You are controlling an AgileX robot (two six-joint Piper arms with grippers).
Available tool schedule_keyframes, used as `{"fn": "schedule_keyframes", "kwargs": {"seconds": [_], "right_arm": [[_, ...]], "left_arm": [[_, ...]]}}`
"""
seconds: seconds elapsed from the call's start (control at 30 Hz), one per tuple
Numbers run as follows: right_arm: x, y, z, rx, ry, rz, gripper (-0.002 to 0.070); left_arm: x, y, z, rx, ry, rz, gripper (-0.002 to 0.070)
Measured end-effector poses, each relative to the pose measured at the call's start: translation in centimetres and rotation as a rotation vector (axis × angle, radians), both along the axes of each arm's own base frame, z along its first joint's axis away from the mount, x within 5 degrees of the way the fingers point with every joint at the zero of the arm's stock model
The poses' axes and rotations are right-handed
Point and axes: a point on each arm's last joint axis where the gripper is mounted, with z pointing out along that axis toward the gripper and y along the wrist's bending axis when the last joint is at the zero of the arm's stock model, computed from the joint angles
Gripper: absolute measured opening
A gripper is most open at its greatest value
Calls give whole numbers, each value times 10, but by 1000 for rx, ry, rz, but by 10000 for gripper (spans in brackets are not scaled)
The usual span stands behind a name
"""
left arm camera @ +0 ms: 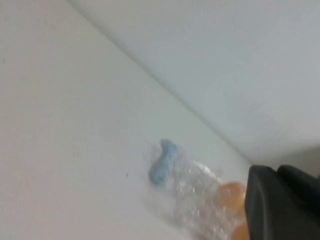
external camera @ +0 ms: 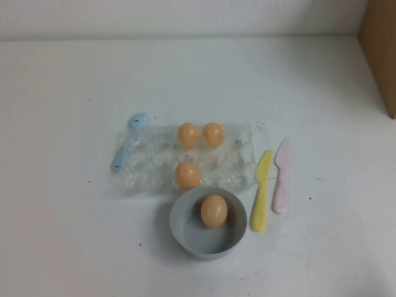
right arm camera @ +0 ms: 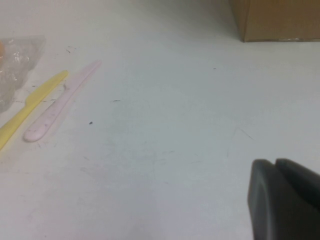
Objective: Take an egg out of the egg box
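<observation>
Landmark: egg box, flat clear crinkly tray mid-worktop.

- Left gripper: absent from the high view; in the left wrist view a dark block at the frame's corner, fingers closed together, holding nothing, above the worktop well away from the box.
- Blue utensil: lies along the box's left edge, touching it; seen in the high and left wrist views.
- Egg: in the grey bowl, which touches the box's near edge. The high view alone shows this.
- Three more eggs in the box: two side by side in the far row, one in the near row.
- Yellow knife, pink knife: side by side just right of the box.
- Right gripper: only in the right wrist view, well right of the knives; fingers closed together, holding nothing.
- Brown box: far right edge, well apart from the egg box.
- Open worktop left, right and beyond the egg box.
</observation>
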Motion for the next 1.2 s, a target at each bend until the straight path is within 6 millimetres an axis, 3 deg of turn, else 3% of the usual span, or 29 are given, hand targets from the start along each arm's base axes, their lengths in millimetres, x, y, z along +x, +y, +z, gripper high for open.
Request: {"fn": "schedule_keyframes", "kwargs": {"seconds": [0.07,0.2,0.33,0.47,0.63,0.8,0.93,1.2], "right_arm": [[0,0,0,0,0,0,-17],[0,0,0,0,0,0,-17],[0,0,0,0,0,0,-17],[0,0,0,0,0,0,-17],[0,0,0,0,0,0,-17],[0,0,0,0,0,0,-17],[0,0,0,0,0,0,-17],[0,0,0,0,0,0,-17]], "left_arm": [[-2,-5,2,38,49,-60,-1],[-13,-17,29,227,80,-213,-1],[-21,-28,70,409,134,-381,-1],[-18,-36,118,617,189,-565,-1],[8,-43,157,806,284,-814,-1],[42,-50,184,929,264,-971,-1],[79,-63,194,1016,274,-1087,-1],[142,-97,184,1301,379,-1227,-1]]}}
